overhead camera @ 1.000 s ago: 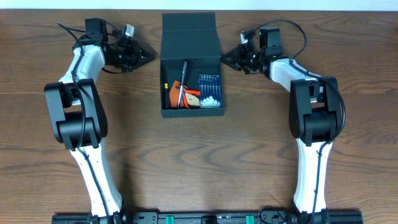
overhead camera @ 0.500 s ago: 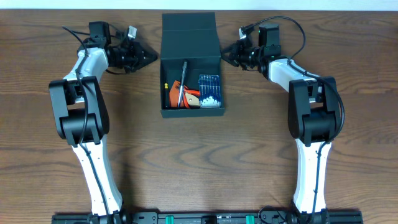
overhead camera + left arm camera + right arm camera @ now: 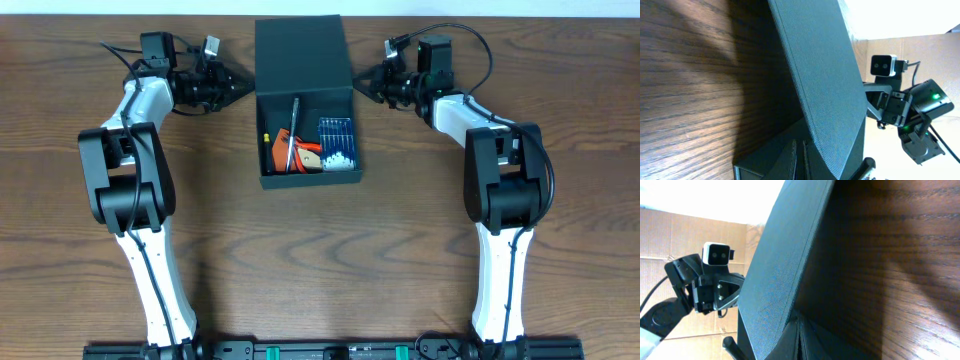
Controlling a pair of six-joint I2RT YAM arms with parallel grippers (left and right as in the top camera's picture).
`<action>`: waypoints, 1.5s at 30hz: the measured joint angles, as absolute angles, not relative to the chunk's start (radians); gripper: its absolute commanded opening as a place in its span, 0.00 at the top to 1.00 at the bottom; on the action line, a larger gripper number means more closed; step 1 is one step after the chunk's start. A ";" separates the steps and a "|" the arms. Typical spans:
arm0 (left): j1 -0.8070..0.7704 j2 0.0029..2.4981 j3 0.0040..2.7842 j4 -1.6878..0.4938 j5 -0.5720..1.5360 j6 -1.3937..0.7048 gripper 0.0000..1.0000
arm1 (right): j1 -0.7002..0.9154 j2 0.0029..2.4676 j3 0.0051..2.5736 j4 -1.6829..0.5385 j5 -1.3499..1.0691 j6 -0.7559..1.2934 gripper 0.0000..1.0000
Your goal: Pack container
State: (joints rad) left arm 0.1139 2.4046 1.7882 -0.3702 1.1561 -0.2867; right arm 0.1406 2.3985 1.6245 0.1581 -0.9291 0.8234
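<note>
Closed left end effector (image 3: 241, 86) and closed right end effector (image 3: 359, 83) at the lid's side edges of the container (image 3: 300, 55); bare table (image 3: 320, 250) around

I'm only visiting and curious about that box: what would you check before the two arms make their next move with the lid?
1. The left gripper is shut, with its tip at the lid's left edge: ok.
2. The right gripper is shut, with its tip at the lid's right edge: ok.
3. The lid is tilted up off the table, not closed: ok.
4. The orange-handled tools and blue packet lie inside the container: ok.
5. Nothing pokes above the rim: cannot tell.
</note>
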 measured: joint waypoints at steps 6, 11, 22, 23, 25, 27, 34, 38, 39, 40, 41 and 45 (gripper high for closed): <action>0.113 2.405 1.788 -0.339 1.185 -0.289 0.94 | 0.138 2.399 1.625 0.185 -0.940 0.830 0.98; 0.112 2.405 1.788 -0.308 1.231 -0.289 0.94 | 0.133 2.399 1.628 0.206 -0.953 0.834 0.99; 0.109 2.405 1.788 -0.255 1.336 -0.304 0.94 | 0.125 2.399 1.678 0.207 -0.986 0.850 0.99; 0.109 2.405 1.788 -0.252 1.345 -0.308 0.94 | 0.124 2.399 1.686 0.207 -0.993 0.852 0.99; 0.109 2.405 1.788 -0.242 1.363 -0.314 0.94 | 0.123 2.399 1.695 0.207 -0.999 0.852 0.99; 0.109 2.405 1.788 -0.229 1.382 -0.318 0.94 | 0.123 2.399 1.709 0.207 -1.001 0.856 0.98; 0.107 2.405 1.788 -0.168 1.409 -0.352 0.94 | 0.123 2.399 1.741 0.209 -1.009 0.857 0.98; 0.107 2.405 1.788 -0.154 1.411 -0.368 0.94 | 0.123 2.399 1.741 0.209 -1.010 0.857 0.99; 0.107 2.405 1.788 -0.152 1.411 -0.370 0.94 | 0.123 2.399 1.741 0.208 -1.010 0.857 0.99; 0.107 2.405 1.788 -0.152 1.411 -0.371 0.94 | 0.123 2.399 1.741 0.208 -1.010 0.857 0.99; 0.107 2.405 1.788 -0.152 1.410 -0.371 0.94 | 0.123 2.399 1.741 0.208 -1.010 0.857 0.98; 0.107 2.405 1.788 -0.152 1.407 -0.371 0.94 | 0.122 2.399 1.741 0.210 -1.010 0.857 0.98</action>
